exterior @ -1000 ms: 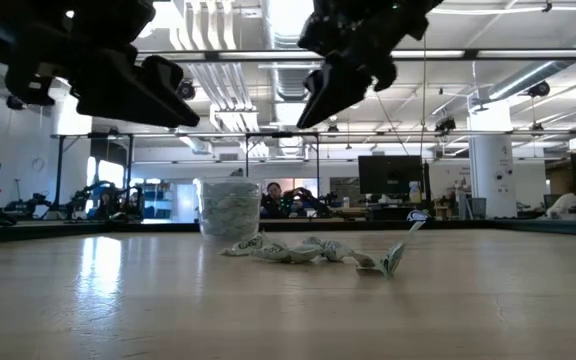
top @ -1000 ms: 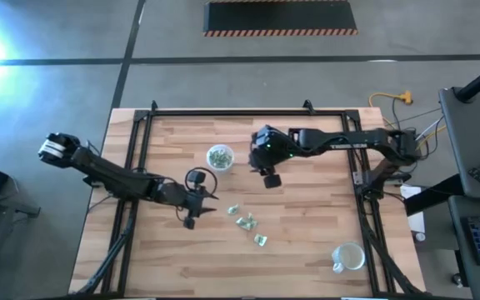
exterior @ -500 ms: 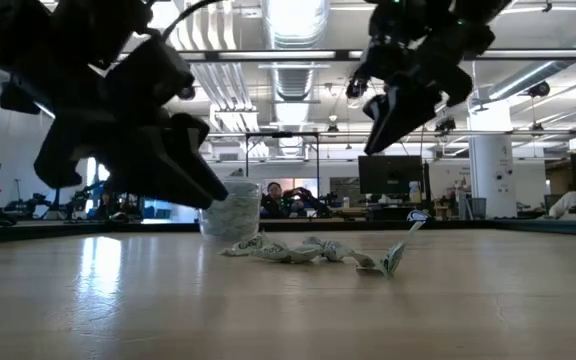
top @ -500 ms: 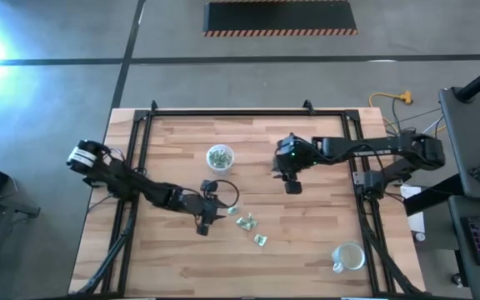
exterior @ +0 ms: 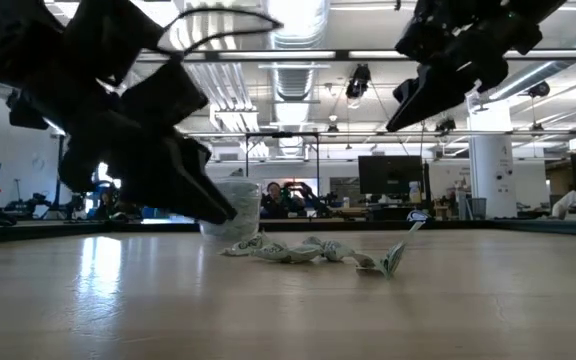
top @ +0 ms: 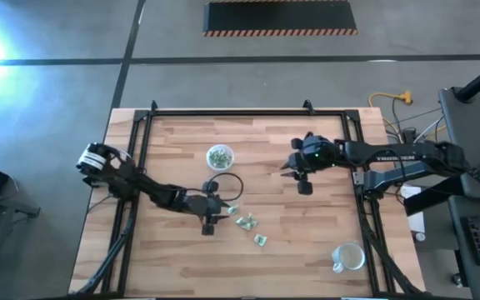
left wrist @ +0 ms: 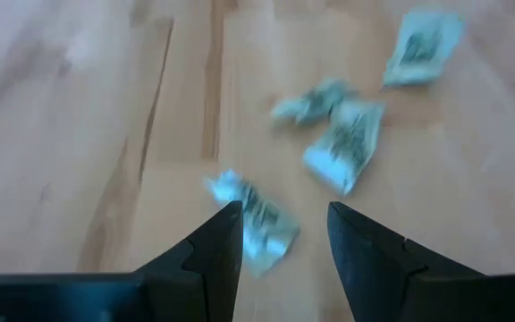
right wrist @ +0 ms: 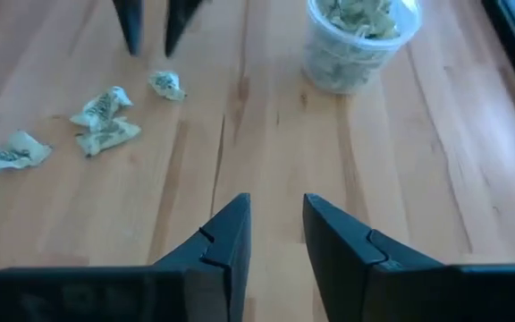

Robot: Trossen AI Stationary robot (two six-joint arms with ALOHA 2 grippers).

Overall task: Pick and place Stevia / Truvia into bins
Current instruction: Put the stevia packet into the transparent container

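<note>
Both arms had shifted: my left end effector (top: 221, 210), fingers apart, reached the sachets (top: 245, 222); right end effector (top: 288, 169), gapped, withdrew rightward.

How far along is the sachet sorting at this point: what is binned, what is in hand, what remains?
Done: the cup near the table's middle already holds a pile of sachets. In hand: nothing. The left gripper, jaws open, is lined up on the nearest loose sachet; the right gripper is empty, away from the pile. Left: four loose sachets on the wood. A second cup at the table's corner looks empty.
</note>
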